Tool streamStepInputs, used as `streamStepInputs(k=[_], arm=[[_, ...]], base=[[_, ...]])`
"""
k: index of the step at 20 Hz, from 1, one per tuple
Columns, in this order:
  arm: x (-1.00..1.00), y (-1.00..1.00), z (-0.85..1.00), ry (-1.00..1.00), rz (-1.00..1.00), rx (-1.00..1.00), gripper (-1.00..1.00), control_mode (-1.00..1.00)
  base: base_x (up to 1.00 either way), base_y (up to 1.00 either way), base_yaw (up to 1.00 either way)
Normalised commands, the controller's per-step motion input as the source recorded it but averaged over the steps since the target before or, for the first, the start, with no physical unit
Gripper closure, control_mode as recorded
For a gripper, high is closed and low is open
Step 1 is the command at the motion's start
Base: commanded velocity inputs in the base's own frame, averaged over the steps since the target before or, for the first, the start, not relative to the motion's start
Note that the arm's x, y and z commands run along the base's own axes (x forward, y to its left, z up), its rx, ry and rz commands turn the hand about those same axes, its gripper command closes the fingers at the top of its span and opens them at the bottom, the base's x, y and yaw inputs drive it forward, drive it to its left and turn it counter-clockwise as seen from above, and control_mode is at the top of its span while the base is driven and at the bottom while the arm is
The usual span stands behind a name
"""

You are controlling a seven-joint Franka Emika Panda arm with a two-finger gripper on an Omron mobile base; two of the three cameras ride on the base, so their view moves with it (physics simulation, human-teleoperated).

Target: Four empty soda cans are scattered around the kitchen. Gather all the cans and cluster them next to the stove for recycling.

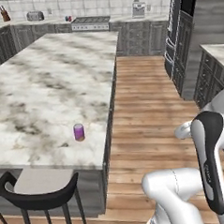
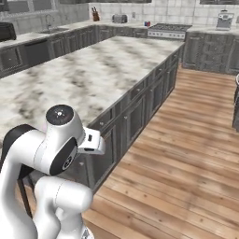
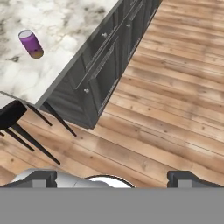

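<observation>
Purple soda can (image 1: 79, 132): small, upright, on the marble island surface (image 1: 42, 85) near its floor-side edge, above the black stool (image 1: 37, 196). Stove (image 1: 90, 23) far behind it. Arm folded over the wooden floor (image 1: 146, 107); fingers (image 3: 35, 177) spread fully, holding nothing.

The glossy white robot arm (image 1: 184, 189) fills the lower right of the left base view as rounded, tube-like segments. One link there carries a long black curved cover (image 1: 211, 159) with small pale lettering along its length, too blurred to read. In the lower left of the right base view the same white arm (image 2: 51, 186) shows a round joint capped by a dark grey disc (image 2: 59, 115) with a small light mark at its centre, and a dark oval panel on the side below. A small white boxy block (image 2: 92, 141) with a dark slot juts from that joint.
</observation>
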Motion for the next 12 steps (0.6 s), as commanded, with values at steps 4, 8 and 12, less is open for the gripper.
streamStepInputs(k=[4, 8, 12], arm=[[0.0, 0.0, 0.0, 0.0, 0.0, 0.0, -1.0, 1.0], [0.0, 0.0, 0.0, 0.0, 0.0, 0.0, -1.0, 1.0], [0.0, 0.0, 0.0, 0.0, 0.0, 0.0, -1.0, 1.0]], base=[[0.0, 0.0, 0.21], [0.0, 0.0, 0.22], [0.0, 0.0, 0.21]])
